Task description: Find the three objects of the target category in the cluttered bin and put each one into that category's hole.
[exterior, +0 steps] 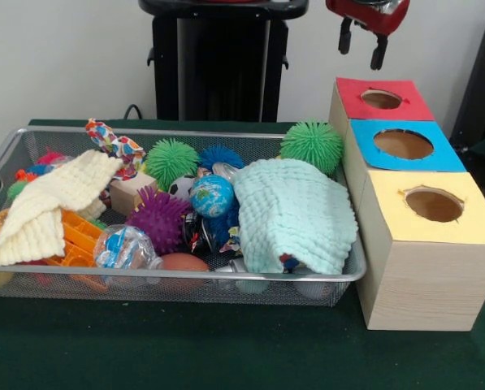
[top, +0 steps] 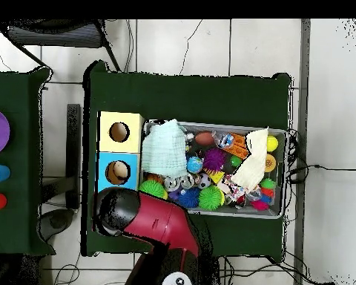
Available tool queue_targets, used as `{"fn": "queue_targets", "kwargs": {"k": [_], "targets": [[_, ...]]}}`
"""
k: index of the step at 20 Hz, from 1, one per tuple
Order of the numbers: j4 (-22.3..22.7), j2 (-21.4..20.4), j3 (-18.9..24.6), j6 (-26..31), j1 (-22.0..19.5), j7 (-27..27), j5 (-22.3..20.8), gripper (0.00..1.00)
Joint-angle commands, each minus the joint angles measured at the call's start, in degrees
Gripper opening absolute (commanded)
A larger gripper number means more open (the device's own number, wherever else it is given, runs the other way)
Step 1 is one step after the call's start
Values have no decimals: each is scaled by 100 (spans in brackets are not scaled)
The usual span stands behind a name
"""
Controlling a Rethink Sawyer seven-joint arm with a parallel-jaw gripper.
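Note:
The silver wire-mesh bin [exterior: 352, 272] lies on the green table, packed with toys and two cloths; it also shows in the overhead view [top: 285, 172]. My gripper [exterior: 362, 45] hangs open and empty high above the red-topped box [exterior: 352, 96]. In the overhead view the arm [top: 147, 219] hides both the gripper's fingertips and that box. The blue-topped box [exterior: 447, 158] and yellow-topped box [exterior: 388, 221] stand in line with it, each with a round hole. I cannot make out any small string-looped toys; the tan-orange figure and the pale yellow one are hidden or out of view.
A mint cloth [exterior: 291, 215] and a cream cloth [exterior: 51, 203] cover parts of the bin. Between them lie green spiky balls [exterior: 171, 161], a purple spiky ball [exterior: 157, 218], a globe ball [exterior: 212, 195] and orange plastic pieces [exterior: 78, 236]. Another green spiky ball [exterior: 311, 146] sits at the bin's far right corner.

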Motion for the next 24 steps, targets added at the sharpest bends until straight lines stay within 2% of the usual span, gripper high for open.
{"fn": "queue_targets", "kwargs": {"k": [1,7,10,17,24], "targets": [[-849,109,29,-604,-271,475,-489,100],[-954,238,250,-1453,-530,147,-778,100],[-1199,334,186,-1544,-522,183,-983,100],[-1521,538,441,-1589,-657,65,-1151,100],[-1625,667,562,-1749,-780,106,-1227,100]]}}
